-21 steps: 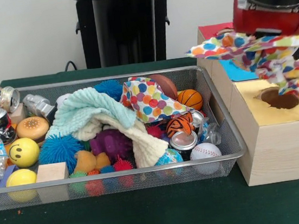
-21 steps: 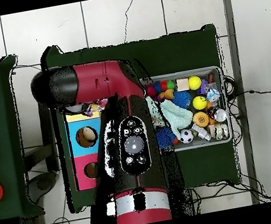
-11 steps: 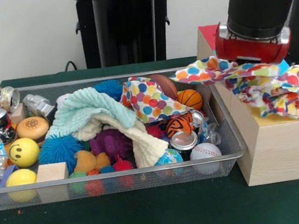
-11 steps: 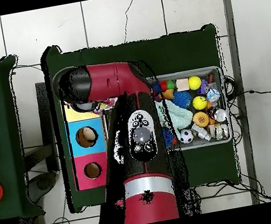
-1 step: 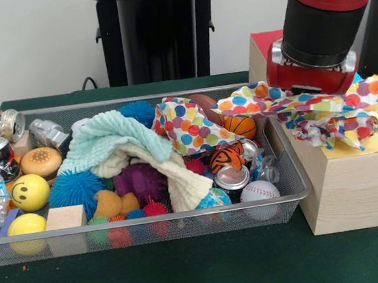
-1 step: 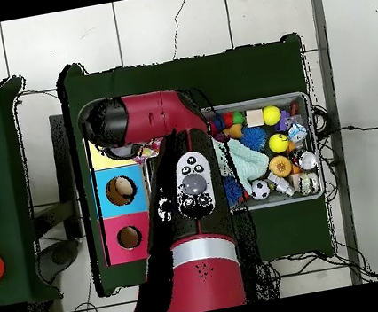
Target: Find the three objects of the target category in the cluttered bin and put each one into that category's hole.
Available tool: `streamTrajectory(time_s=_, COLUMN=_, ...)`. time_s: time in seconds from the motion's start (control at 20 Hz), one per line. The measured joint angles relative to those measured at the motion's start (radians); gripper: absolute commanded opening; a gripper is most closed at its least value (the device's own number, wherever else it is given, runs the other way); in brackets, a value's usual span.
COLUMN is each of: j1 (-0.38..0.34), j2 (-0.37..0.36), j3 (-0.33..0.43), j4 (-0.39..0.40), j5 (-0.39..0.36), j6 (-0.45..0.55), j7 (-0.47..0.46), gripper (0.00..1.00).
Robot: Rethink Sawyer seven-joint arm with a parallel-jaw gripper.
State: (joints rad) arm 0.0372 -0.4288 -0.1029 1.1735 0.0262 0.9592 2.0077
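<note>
polka-dot cloth (image 5: 309, 106) spread crosswise under gripper (image 5: 312, 88), long axis along box's (image 5: 348, 177) near edge, draped over box top, one end reaching over bin's (image 5: 286, 171) right rim | jaws hidden, cannot tell | second polka-dot cloth (image 5: 187, 124) in bin, near far rim | two visible holes (image 6: 120, 190) in box

red arm (image 5: 319, 22) over wooden box (image 5: 348, 177), polka-dot cloth (image 5: 309, 107) draped beneath, apparently held, cluttered wire bin (image 5: 144, 223) beside
</note>
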Motion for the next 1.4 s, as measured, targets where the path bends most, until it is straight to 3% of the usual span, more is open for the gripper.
streamTrajectory(time_s=1.4, j1=0.085, j2=0.06, j3=-0.056, j4=-0.146, j5=-0.022, j6=0.097, j7=0.0, gripper=0.0)
